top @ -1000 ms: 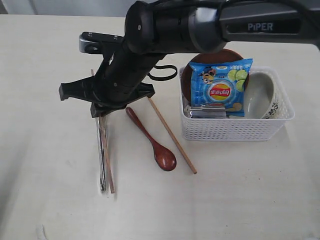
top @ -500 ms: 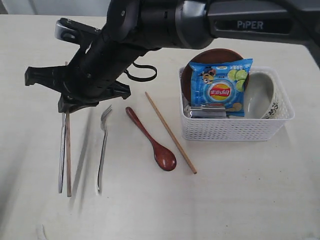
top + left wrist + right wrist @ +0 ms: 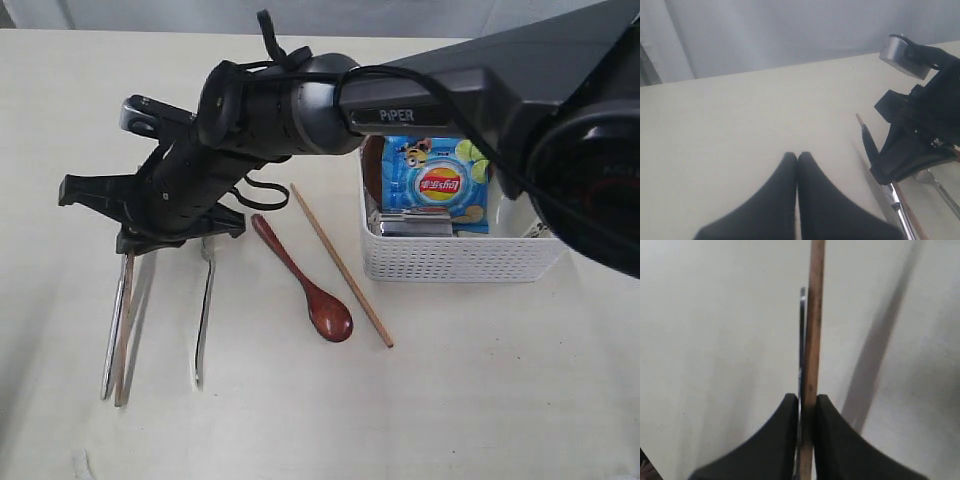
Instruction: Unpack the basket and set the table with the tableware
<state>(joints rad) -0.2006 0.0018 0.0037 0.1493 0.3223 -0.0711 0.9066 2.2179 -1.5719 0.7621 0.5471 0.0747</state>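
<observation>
The pale bench (image 3: pixel 480 380) carried everything. The black right arm (image 3: pixel 290 105) reached from the right across the middle to the left side. Its right gripper (image 3: pixel 130 248) was clenched on a wooden chopstick (image 3: pixel 814 315) and a steel knife (image 3: pixel 802 340) pressed side by side between the fingers. Both pointed toward the near edge. Their free ends lay low over the bench at the near left, but whether they touched it could not be told.

The white perforated basket (image 3: pixel 450 262) stood on the right of the bench. In it a blue snack bag (image 3: pixel 437 185) leaned against a brown plate (image 3: pixel 371 170) at the far left corner. A pale bowl (image 3: pixel 512 218) sat to the right, mostly hidden by the arm. A steel object (image 3: pixel 412 224) lay at the bag's near edge.

Left of the basket a second chopstick (image 3: pixel 341 265) lay slanted on the bench. The dark red-brown spoon (image 3: pixel 305 283) lay beside it, its bowl toward the near side. Further left lay the fork (image 3: pixel 203 315), between the spoon and the held pair.

The left gripper (image 3: pixel 797 159) was clenched on nothing, toward the near side, well apart from the right gripper.
</observation>
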